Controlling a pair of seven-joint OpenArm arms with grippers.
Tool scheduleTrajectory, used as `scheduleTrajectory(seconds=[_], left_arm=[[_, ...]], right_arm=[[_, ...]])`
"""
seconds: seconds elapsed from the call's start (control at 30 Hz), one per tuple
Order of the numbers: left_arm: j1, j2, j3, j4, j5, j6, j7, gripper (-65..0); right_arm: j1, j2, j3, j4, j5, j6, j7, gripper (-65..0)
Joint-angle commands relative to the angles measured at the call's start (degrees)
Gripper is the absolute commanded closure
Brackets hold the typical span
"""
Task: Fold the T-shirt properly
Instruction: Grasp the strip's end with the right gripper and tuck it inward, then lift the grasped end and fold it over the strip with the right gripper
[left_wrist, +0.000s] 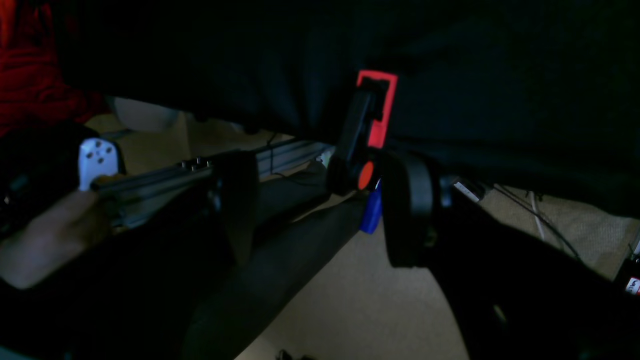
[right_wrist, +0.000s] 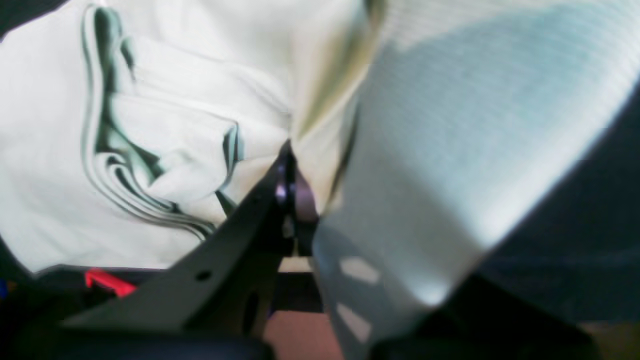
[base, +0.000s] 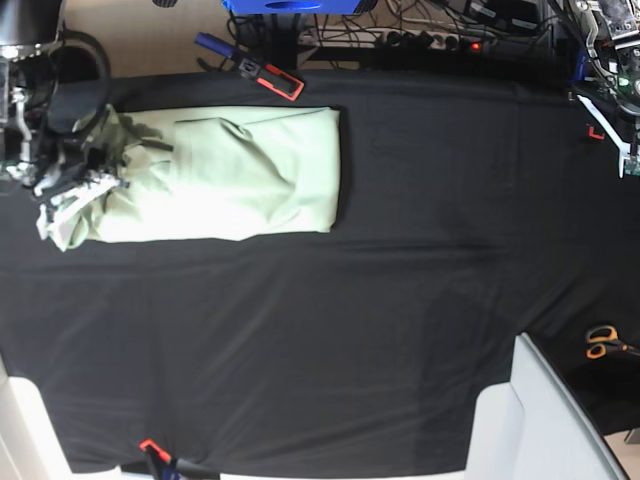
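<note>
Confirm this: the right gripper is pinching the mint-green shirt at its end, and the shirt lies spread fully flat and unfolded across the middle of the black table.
Not quite. The right gripper does pinch the mint-green shirt at its end, but the base view shows the shirt already folded into a long narrow strip near the far left edge of the black table, not spread flat in the middle.

Mint T-shirt (base: 230, 175), folded lengthwise, far-left tabletop

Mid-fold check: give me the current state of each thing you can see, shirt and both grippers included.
T-shirt: folded into a long strip, left end bunched.
Right gripper: fingers shut on T-shirt fabric.
Left gripper: part open and empty; its camera looks off the table edge.
Scissors: lying closed, apart from the shirt.
</note>
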Motion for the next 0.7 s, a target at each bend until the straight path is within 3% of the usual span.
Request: scheduleTrajectory(seconds=[0.0,0.37,0.47,0.67], left_arm=[[0.11,-0.85,-0.45,0.89,0.59,0.31,-0.49,-38.0],[0.11,-0.85,-0.45,0.89,0.59,0.31,-0.49,-38.0],[0.11,-0.85,-0.45,0.89,0.59,0.31,-0.49,-38.0],[0.11,-0.85,-0.45,0.89,0.59,0.31,-0.49,-38.0]], right_arm=[[0.60,0.79,-1.21,1.97,0.75,-2.02,0.45,-0.1],[1.04,1.23,-17.47,8.48,0.66,-25.94,0.45,-0.1],[1.74,1.23,-21.69,8.57,-2.86,-31.56,0.45,-0.1],[2.18,-0.18,-25.74,8.57,-13.85,-33.14,0.01,-0.1]])
